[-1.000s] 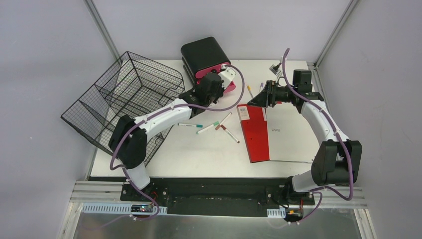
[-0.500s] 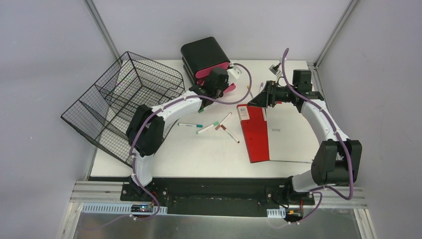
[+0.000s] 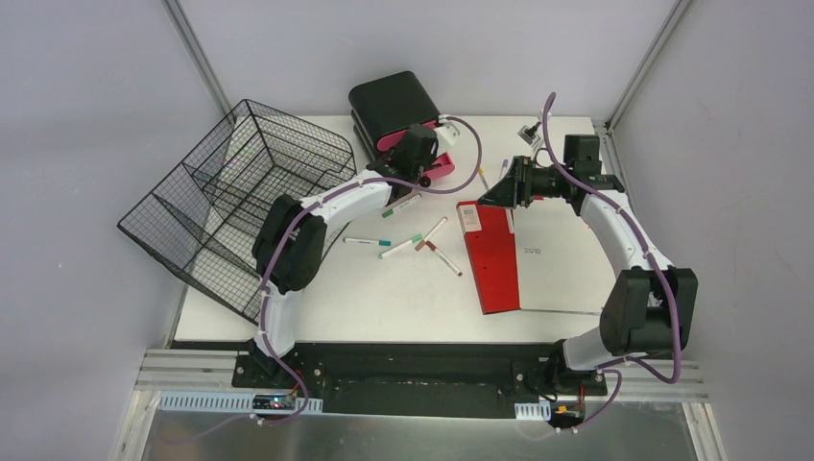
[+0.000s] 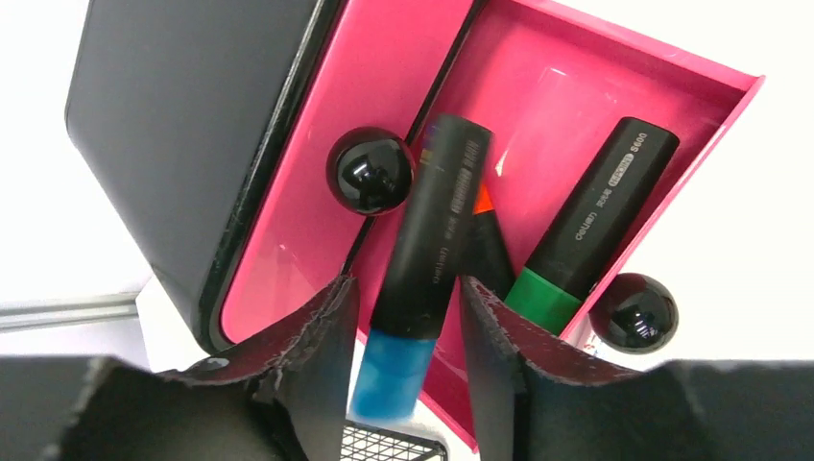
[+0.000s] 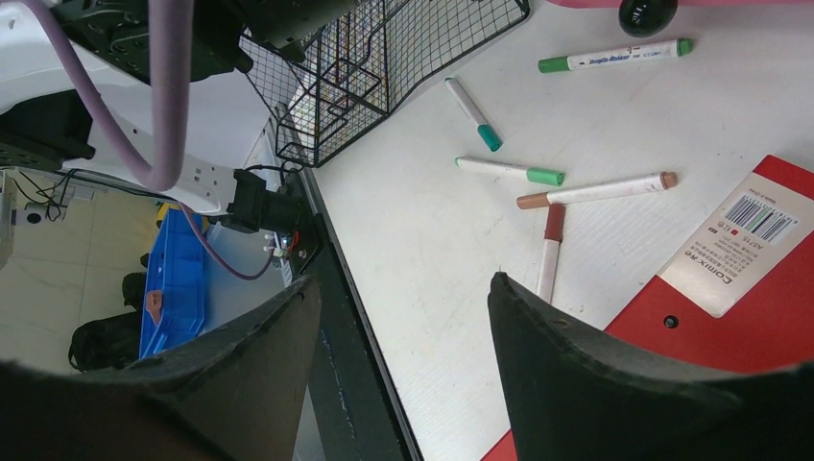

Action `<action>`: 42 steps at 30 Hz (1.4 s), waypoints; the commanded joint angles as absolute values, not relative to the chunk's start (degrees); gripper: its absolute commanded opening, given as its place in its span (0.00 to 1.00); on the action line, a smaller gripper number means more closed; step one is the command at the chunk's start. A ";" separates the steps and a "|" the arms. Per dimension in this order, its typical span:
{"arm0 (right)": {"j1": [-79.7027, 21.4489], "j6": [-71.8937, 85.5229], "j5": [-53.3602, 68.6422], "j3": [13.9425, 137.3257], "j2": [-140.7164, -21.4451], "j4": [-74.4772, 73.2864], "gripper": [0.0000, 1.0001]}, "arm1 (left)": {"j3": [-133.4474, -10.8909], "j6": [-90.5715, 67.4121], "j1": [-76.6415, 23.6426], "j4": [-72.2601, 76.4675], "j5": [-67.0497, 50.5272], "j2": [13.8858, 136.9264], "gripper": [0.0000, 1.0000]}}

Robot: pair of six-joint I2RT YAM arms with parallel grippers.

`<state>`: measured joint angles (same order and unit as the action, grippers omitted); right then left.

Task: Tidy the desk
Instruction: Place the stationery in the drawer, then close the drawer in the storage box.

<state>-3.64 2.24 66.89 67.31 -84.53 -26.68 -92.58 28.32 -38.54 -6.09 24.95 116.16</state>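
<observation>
The white tabletop [image 3: 403, 288] fills the middle of the top view, stretching from the arm bases to the far wall. At its far edge stands a black box [image 3: 394, 101] with a pink tray [image 4: 403, 86] pulled out. The left end effector [image 4: 408, 288] is at that tray. Its fingers [image 4: 322, 355] stand narrowly apart on either side of a black highlighter [image 4: 427, 240] with a blue cap. They do not press it but merely flank it. The print on its barrel is too faint to read. Beside it in the tray lies a green-capped highlighter [image 4: 590, 216] marked "deli" and "S600", and an orange tip [image 4: 483, 200] shows between the two.

The right end effector [image 5: 403, 283] hangs wide open, holding nothing, over the far left corner of a red folder [image 3: 494, 254]. That corner carries a white label [image 5: 739, 240] with a barcode and "COMIX". Loose pens [image 3: 422, 240] lie on the tabletop left of the folder. One green-capped pen [image 5: 614, 56] has blue lettering too small to read. A wire basket [image 3: 240, 192] sits tilted over the tabletop's left edge.
</observation>
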 commanded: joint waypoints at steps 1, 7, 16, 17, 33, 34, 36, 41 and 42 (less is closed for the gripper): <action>-3.72 0.35 67.85 70.05 -84.89 -26.68 0.67 | -94.93 29.96 -38.41 -1.79 28.51 115.55 0.47; -3.73 0.34 67.85 70.27 -85.42 -27.07 0.67 | -93.73 27.77 -38.51 -1.49 27.50 112.85 0.54; -3.74 -1.56 67.96 70.74 -86.12 -28.18 0.67 | -88.23 19.95 -38.50 -2.27 20.29 106.02 0.75; -3.70 -1.62 67.94 70.83 -86.10 -28.21 0.67 | -87.59 18.78 -38.50 -2.48 19.20 105.27 0.77; -3.78 -2.54 68.20 71.34 -85.89 -29.36 0.67 | -79.68 0.24 -37.58 -3.89 -3.06 98.17 0.81; -3.73 -2.50 68.20 71.42 -85.94 -29.50 0.67 | -79.26 0.18 -37.49 -3.83 -4.18 97.86 0.82; -3.74 -2.57 68.27 71.42 -85.85 -29.52 0.67 | -78.26 -2.60 -37.37 -3.57 -6.08 97.44 0.83; -3.71 -2.77 68.23 71.49 -85.83 -29.64 0.67 | -75.28 -6.35 -37.14 -1.39 -10.87 96.38 0.84; -3.77 -2.75 68.21 71.54 -85.81 -29.68 0.67 | -74.90 -7.03 -37.10 -0.98 -11.77 96.33 0.85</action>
<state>-3.64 -1.02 66.92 69.10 -86.04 -30.35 -76.58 -1.91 -37.78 -4.64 -5.41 100.09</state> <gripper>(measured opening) 0.673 0.838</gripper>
